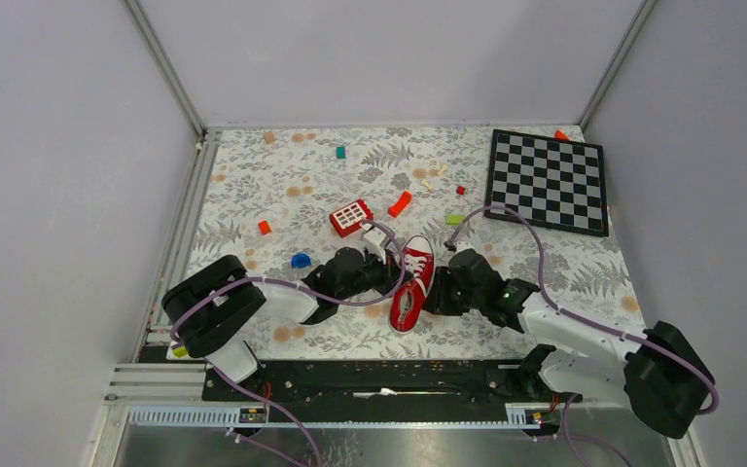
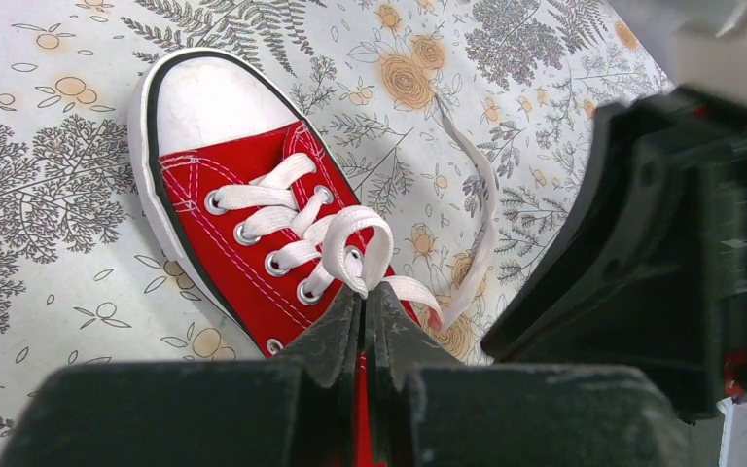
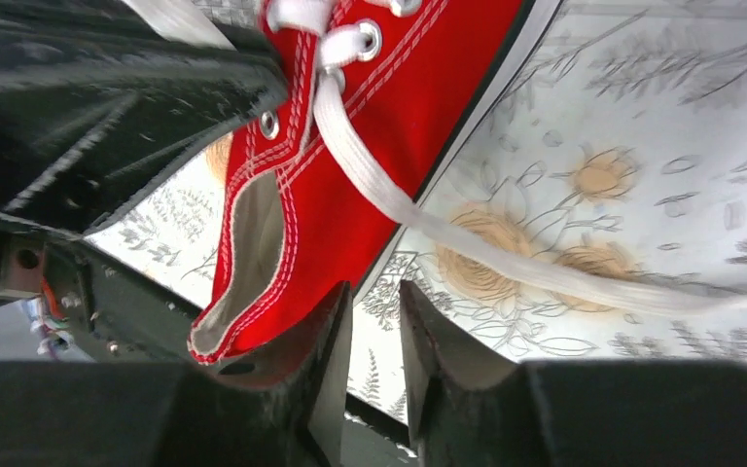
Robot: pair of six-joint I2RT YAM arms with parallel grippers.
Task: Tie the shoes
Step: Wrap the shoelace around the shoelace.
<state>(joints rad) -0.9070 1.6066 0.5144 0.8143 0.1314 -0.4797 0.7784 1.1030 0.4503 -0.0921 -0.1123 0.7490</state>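
So the red sneaker (image 1: 413, 287) lies on the floral counter (image 1: 282, 185), roughly in the middle and toward the near edge, with one arm coming in from each side. The left pincer (image 1: 390, 271) is right at the lacing. From its own wrist camera the sneaker (image 2: 243, 224) points its white toe cap away from the lens, and the left pincer (image 2: 363, 297) is squeezed tight with the lace loop (image 2: 350, 233) pinched at its tips, curling up and over the lower eyelets. A loose lace end (image 2: 481, 204) trails off the side of the shoe onto the counter, running past the black body of the other arm. The right pincer (image 1: 442, 295) sits just beside the sneaker on the opposite side. In its wrist view the right pincer (image 3: 374, 292) has only a narrow gap between the fingers, with counter pattern showing through and nothing gripped. One finger overlaps the heel rim by the sneaker (image 3: 399, 126) opening, but I can't tell if it's actually touching. The loose lace end (image 3: 545, 268) comes out of an eyelet, drops over the sole edge and stretches flat across the counter beyond the fingertips. Other stuff around: a checkerboard (image 1: 548, 180) at the far right, a red block with white squares (image 1: 350, 216) just behind the shoe, a curved red-orange piece (image 1: 400, 203) next to it, and a small blue piece (image 1: 301, 260) off to the left.
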